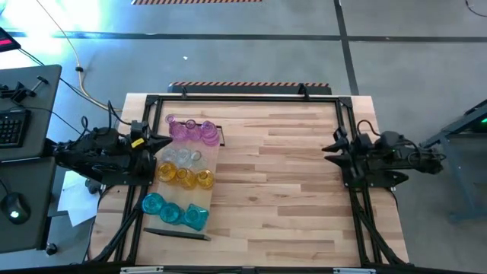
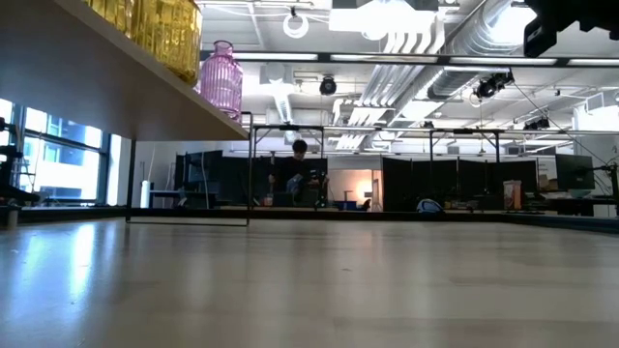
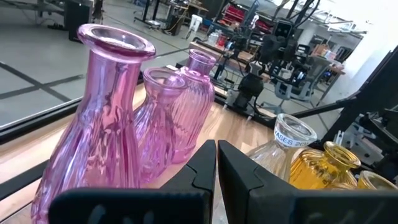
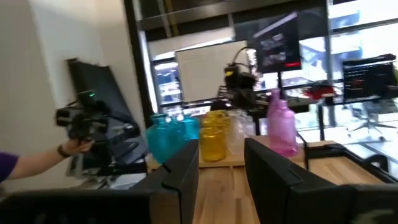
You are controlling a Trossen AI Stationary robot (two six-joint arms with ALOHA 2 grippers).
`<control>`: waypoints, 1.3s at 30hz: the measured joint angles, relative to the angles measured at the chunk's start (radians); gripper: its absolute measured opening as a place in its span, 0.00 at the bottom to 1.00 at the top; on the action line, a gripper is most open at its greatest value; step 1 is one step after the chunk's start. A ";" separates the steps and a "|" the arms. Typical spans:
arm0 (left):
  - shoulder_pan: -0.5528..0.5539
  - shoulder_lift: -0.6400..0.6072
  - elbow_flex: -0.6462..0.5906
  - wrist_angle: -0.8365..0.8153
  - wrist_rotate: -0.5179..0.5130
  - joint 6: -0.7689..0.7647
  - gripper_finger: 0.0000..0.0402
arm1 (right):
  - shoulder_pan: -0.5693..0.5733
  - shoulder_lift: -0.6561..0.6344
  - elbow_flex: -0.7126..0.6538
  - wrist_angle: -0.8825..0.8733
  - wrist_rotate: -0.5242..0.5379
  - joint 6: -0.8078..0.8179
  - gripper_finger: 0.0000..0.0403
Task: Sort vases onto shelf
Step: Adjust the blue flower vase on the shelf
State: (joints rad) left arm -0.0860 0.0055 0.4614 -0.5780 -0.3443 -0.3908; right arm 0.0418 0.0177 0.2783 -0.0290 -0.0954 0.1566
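The shelf (image 1: 215,156) lies along the table's left side and carries the vases grouped by colour. The pink vases (image 1: 190,129) stand at its far end, then the clear ones (image 1: 181,157), the amber ones (image 1: 186,177) and the teal ones (image 1: 173,211) at its near end. My left gripper (image 1: 163,143) sits shut at the shelf's left edge, level with the pink vases (image 3: 106,124) and clear vases (image 3: 286,140), holding nothing. My right gripper (image 1: 329,148) is open and empty at the table's right side, pointing across at the row of vases (image 4: 214,140).
A black frame (image 1: 243,99) runs round the table's edges. A dark rail (image 1: 176,234) lies at the shelf's near end. Bare tabletop (image 1: 281,183) stretches between shelf and right arm. A desk with keyboard (image 1: 11,125) stands left of the table. A person's hand (image 4: 68,148) shows beyond it.
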 joint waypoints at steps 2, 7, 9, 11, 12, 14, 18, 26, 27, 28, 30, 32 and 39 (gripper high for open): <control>0.000 0.000 0.000 -0.002 -0.001 0.000 0.02 | 0.000 0.000 0.000 -0.002 -0.023 -0.004 0.28; 0.000 0.000 -0.029 0.006 0.016 -0.017 0.02 | 0.000 0.000 0.000 -0.023 -0.056 -0.026 0.28; 0.000 0.000 -0.056 0.033 0.023 -0.043 0.02 | 0.000 0.000 0.000 -0.030 -0.056 -0.026 0.28; 0.000 0.000 -0.088 0.067 0.023 -0.054 0.02 | 0.000 0.000 0.000 -0.042 -0.057 -0.026 0.28; 0.000 0.000 -0.103 0.068 0.024 -0.054 0.02 | 0.000 0.000 0.000 -0.047 -0.060 -0.026 0.28; 0.000 0.001 -0.131 0.119 0.039 -0.052 0.02 | 0.000 0.000 0.000 -0.057 -0.062 -0.026 0.28; 0.000 0.000 -0.146 0.163 0.084 -0.017 0.02 | 0.000 0.000 0.000 -0.060 -0.062 -0.024 0.28; 0.000 0.000 -0.120 0.177 0.099 0.037 0.02 | 0.000 0.000 0.001 -0.080 -0.062 0.029 0.28; 0.000 0.000 -0.109 0.175 0.098 0.047 0.02 | 0.000 0.000 0.001 -0.095 -0.062 0.037 0.28; 0.000 0.000 -0.097 0.174 0.099 0.055 0.02 | 0.000 0.000 0.001 -0.112 -0.061 0.044 0.28; 0.000 0.000 -0.071 0.174 0.100 0.067 0.02 | 0.000 0.000 0.001 -0.138 -0.046 0.042 0.28; 0.000 0.000 -0.040 0.149 0.100 0.072 0.02 | 0.000 0.000 0.001 -0.155 -0.033 0.030 0.28; 0.000 0.000 0.014 0.045 0.103 0.054 0.02 | 0.000 0.000 0.001 -0.170 -0.028 -0.019 0.28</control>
State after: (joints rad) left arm -0.0856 0.0051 0.4751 -0.5331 -0.2409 -0.3370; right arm 0.0422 0.0177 0.2790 -0.1986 -0.1230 0.1375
